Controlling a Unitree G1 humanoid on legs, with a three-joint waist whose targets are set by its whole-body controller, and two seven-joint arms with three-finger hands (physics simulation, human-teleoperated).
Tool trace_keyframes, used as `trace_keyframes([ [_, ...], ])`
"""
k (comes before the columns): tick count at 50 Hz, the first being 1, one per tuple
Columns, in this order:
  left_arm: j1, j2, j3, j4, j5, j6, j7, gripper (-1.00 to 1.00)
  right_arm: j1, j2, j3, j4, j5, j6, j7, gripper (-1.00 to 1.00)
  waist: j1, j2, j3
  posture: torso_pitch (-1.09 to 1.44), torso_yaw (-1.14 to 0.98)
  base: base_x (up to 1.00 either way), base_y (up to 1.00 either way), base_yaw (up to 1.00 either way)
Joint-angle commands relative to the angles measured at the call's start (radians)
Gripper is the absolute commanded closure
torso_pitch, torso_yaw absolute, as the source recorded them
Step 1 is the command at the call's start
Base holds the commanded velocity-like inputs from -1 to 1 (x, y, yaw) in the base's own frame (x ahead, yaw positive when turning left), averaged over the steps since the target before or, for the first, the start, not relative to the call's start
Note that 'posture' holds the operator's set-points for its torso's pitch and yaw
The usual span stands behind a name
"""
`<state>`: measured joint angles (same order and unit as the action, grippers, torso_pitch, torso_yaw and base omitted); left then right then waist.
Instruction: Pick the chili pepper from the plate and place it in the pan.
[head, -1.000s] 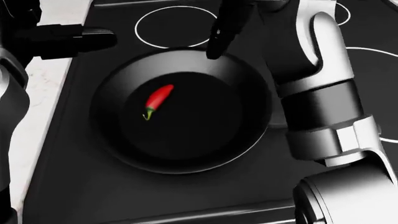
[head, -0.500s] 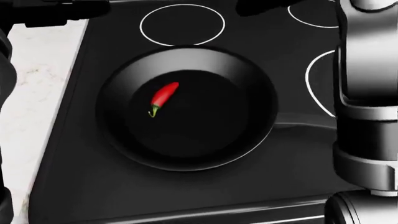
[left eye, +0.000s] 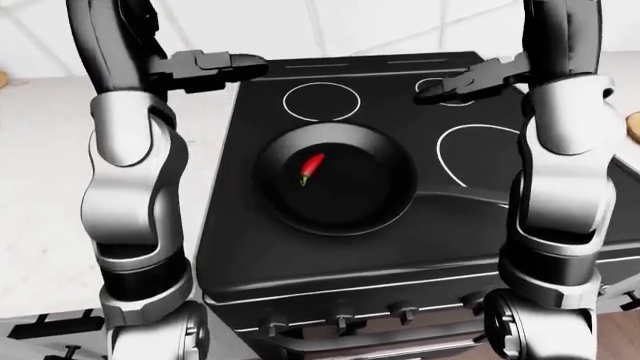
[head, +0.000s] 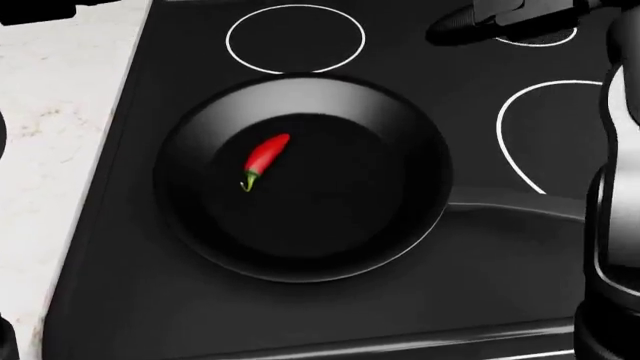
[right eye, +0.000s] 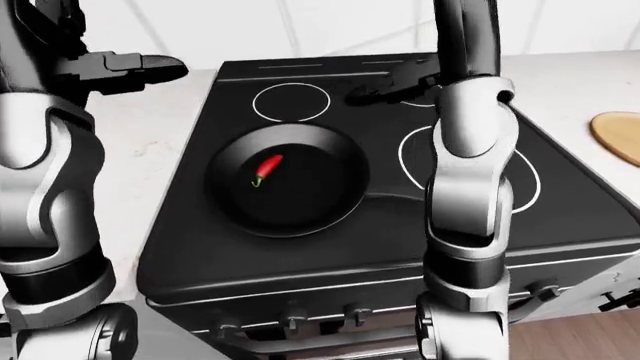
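A red chili pepper (head: 265, 157) with a green stem lies in the left half of the black pan (head: 340, 202), alone and touched by nothing. The pan sits on the black stove (left eye: 330, 255), its handle (head: 520, 204) pointing right. In the left-eye view my right hand (left eye: 452, 86) hovers above the stove's top right burner, up and right of the pan, open and empty. My left hand (left eye: 228, 66) hangs over the stove's top left corner, open with fingers stretched out and holding nothing. A tan round plate (right eye: 622, 135) lies on the counter at the far right.
White burner rings (head: 295, 37) mark the stove top above and to the right of the pan. Pale stone counter (left eye: 40, 187) flanks the stove on both sides. Knobs (left eye: 340, 324) line the stove's lower face. My right forearm (right eye: 468, 172) stands upright beside the pan handle.
My right hand has drawn back from the pan's top rim toward the upper right, and its forearm has slid out to the right. The left hand has shifted left in the head view. The chili stays put.
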<state>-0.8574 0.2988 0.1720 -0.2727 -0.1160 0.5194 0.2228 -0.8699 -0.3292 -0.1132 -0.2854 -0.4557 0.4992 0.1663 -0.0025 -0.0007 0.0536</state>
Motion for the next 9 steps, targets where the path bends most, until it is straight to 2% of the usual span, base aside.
trace_keyframes([
  [1, -0.025, 0.009, 0.008, -0.028, -0.001, -0.052, 0.006, -1.0, -0.038, -0.014, -0.016, -0.026, -0.022, -0.046, -0.006, -1.0, 0.0, 0.0, -0.029, 0.0, 0.0, 0.0, 0.0, 0.0],
  [9, -0.006, 0.005, 0.009, -0.056, -0.013, -0.107, 0.024, -1.0, -0.052, -0.041, -0.03, -0.047, -0.043, -0.086, 0.007, -1.0, 0.0, -0.001, -0.027, 0.0, 0.0, 0.0, 0.0, 0.0],
])
